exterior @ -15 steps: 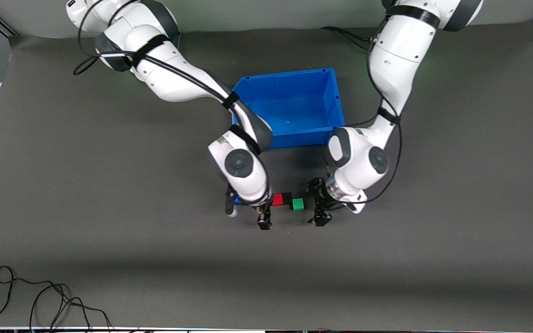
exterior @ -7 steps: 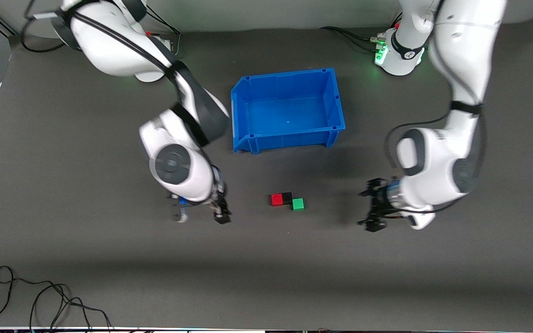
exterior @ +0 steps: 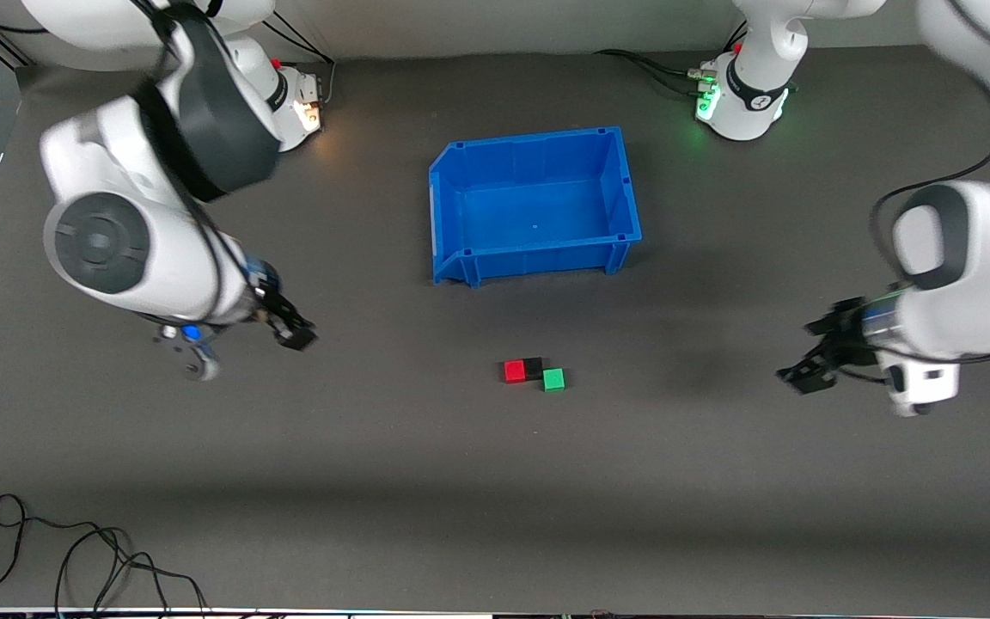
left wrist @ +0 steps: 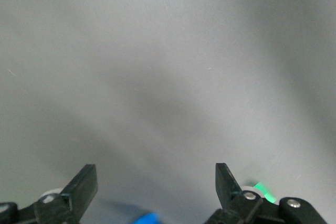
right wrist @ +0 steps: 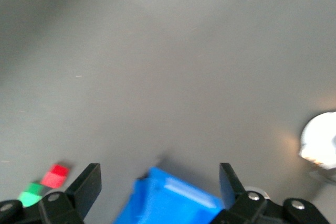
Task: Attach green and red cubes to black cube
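Plainly, no writing is readable anywhere. Both the left gripper (exterior: 809, 365) and right gripper (exterior: 289, 328) hang empty over bare tabletop (exterior: 495, 481), fingers (left wrist: 84, 184) spread wide. Red cube (exterior: 514, 371), black cube (exterior: 533, 368) and green cube (exterior: 553, 379) sit touching, nearer the camera than the blue bin (exterior: 461, 163).

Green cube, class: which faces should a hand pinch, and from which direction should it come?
Come straight down on the green cube. Probably pinch the face toward the front camera and its opposite one: the black cube touches near one corner, and the red cube sits beside that.
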You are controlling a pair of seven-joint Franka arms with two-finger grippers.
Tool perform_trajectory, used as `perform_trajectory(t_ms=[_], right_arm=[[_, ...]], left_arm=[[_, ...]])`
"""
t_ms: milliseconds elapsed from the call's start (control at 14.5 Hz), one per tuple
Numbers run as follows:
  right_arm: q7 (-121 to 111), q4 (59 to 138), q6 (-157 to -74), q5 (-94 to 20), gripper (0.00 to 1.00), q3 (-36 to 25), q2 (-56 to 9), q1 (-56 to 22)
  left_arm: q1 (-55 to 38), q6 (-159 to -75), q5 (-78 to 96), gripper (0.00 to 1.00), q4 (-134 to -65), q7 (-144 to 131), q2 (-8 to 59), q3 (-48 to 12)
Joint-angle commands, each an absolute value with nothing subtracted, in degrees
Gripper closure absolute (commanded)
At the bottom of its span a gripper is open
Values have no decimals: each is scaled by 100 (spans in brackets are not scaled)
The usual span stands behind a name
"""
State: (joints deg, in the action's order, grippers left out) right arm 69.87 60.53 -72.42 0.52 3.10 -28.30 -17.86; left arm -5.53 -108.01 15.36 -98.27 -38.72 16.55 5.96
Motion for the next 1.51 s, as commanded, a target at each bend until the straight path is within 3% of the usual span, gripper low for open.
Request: perform_trajectory(t_ms=[0, 275, 619, 1032, 1445], right_arm=[[5762, 6494, -6891, 70, 1, -218, -2339, -1828], [3934, 6758, -6724, 70, 1, -1114, -1803, -1837], [1816, 6863, -7047, -26, 1, -1862, -1644, -1837], [581, 8593, -8813, -26, 1, -1916, -687, -1898], [265, 8736, -9158, 62, 1, -1898, -642, -1916]], left_arm=[[-124, -10145, 1398, 0, -9555, -2299, 1336, 545], [-123, -9862, 766, 0, -9308, -619, 925, 536], [-325, -9589, 511, 0, -9316, -404, 177, 457], [-519, -9431, 79, 0, -9422, 155, -228, 246], [-483, -9211, 88, 0, -9361, 246, -343, 255]])
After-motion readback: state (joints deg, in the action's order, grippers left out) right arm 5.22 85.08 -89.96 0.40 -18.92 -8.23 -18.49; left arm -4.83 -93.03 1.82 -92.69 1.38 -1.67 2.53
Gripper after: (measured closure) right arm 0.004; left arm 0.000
